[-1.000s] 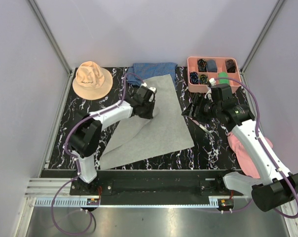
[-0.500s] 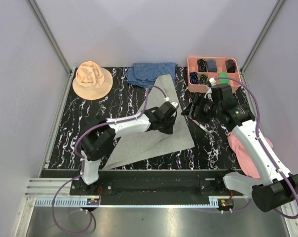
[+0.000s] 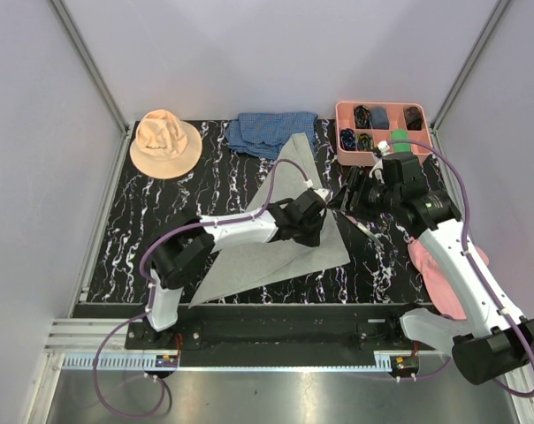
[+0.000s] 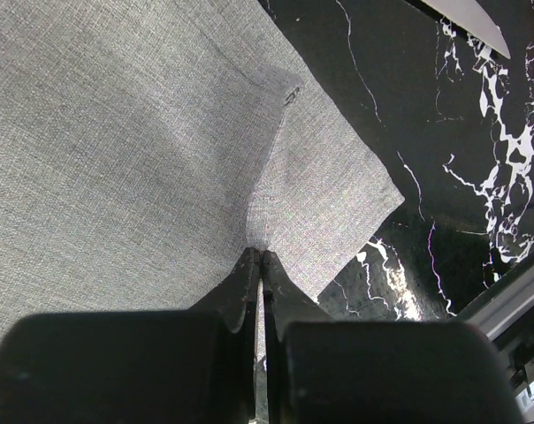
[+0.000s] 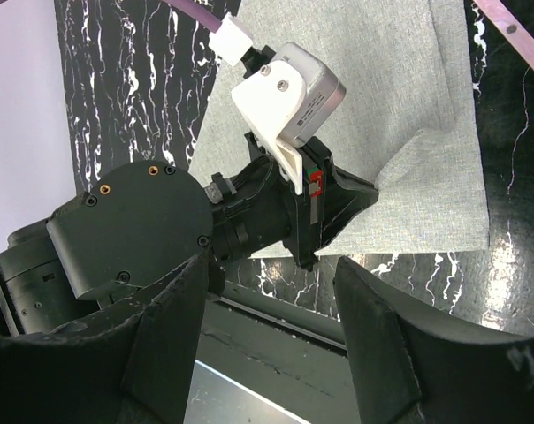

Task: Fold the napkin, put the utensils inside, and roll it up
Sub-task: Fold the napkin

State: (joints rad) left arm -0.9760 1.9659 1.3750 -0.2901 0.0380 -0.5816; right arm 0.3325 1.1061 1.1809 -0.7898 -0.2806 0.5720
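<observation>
Napkin (image 3: 280, 177) first: from my overhead view it lies near the middle of the surface (image 3: 152, 221) as a tall triangle of plain light-grey woven cloth. Its narrow tip points to about 12 o'clock and its long axis runs from the 7 o'clock corner up to that tip. The weave looks coarse and matte against the glossy black, white-veined marble pattern beneath.

My left hand (image 4: 260, 258) has its fingers pressed together on a pinch of the napkin near the 4 o'clock corner. The cloth rises from the pinch in a soft tented ridge, while the corner itself lies flat on the surface.

My right hand (image 3: 340, 199) hangs spread wide and holds nothing, just off the napkin's 3 o'clock edge and looking down on the left hand.

One utensil (image 3: 366, 231), thin and pale, lies on the surface just beyond that edge, angled from 10 to 4 o'clock. The right wrist view catches its pink handle.

At 12 o'clock a crumpled blue checked cloth (image 3: 267, 132) touches the napkin's tip. A peach bucket hat (image 3: 165, 141) sits at 10 o'clock, a pink compartment tray (image 3: 341, 132) at 2 o'clock, and a pink cloth (image 3: 431, 265) at 4 o'clock.
</observation>
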